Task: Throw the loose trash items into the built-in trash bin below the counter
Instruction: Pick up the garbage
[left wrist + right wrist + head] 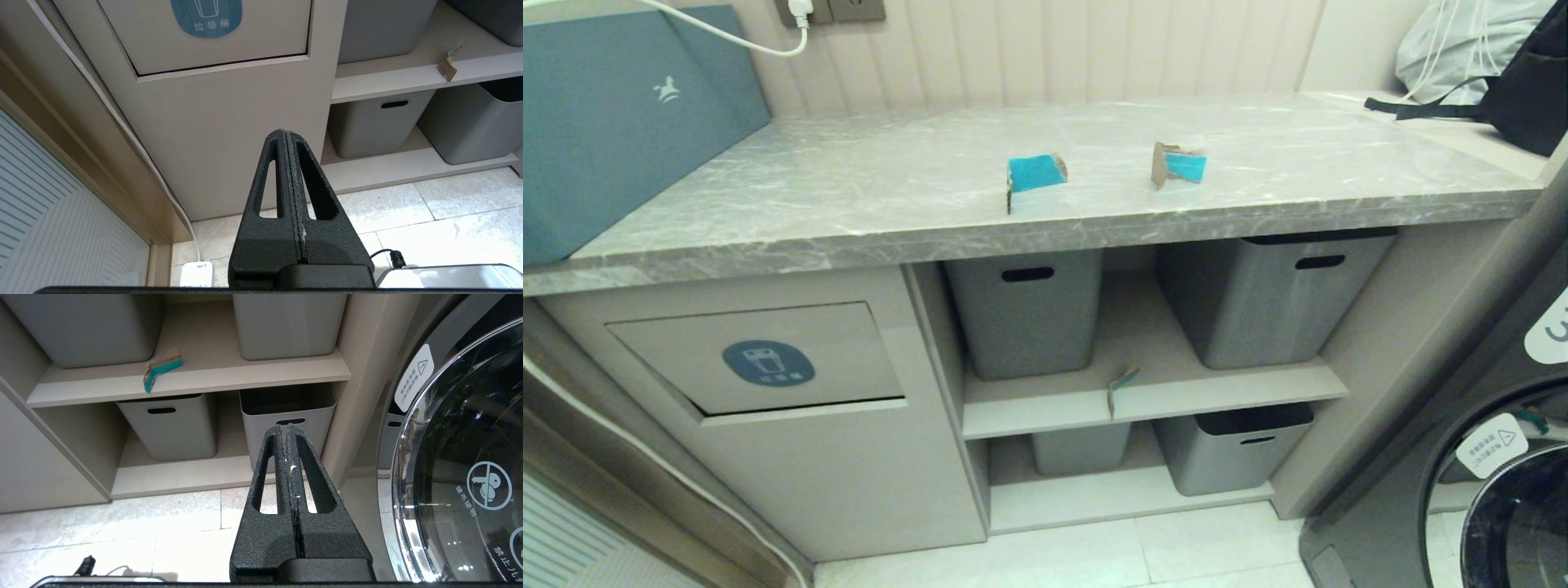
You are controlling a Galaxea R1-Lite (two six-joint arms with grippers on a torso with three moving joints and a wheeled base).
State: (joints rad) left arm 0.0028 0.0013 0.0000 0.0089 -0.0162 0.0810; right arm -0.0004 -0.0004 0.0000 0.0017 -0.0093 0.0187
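Two turquoise-and-brown cardboard scraps lie on the grey marble counter (849,204): one (1035,174) near the middle, the other (1177,165) to its right. A third scrap (1121,385) (448,65) (161,368) sits at the front edge of the upper shelf, between two grey tubs. The built-in trash bin's beige flap (760,355) (204,36) with its blue sticker is below the counter at the left, closed. Neither arm shows in the head view. My left gripper (284,132) is shut and empty, low before the cabinet front. My right gripper (288,426) is shut and empty, facing the lower shelf.
Grey tubs (1029,310) (1266,298) stand on the upper shelf, with others (1229,449) below. A teal box (621,114) rests on the counter's left end, a dark bag (1523,82) at its right. A washing machine door (466,457) is at the right. A white cable (122,122) runs down the cabinet's left side.
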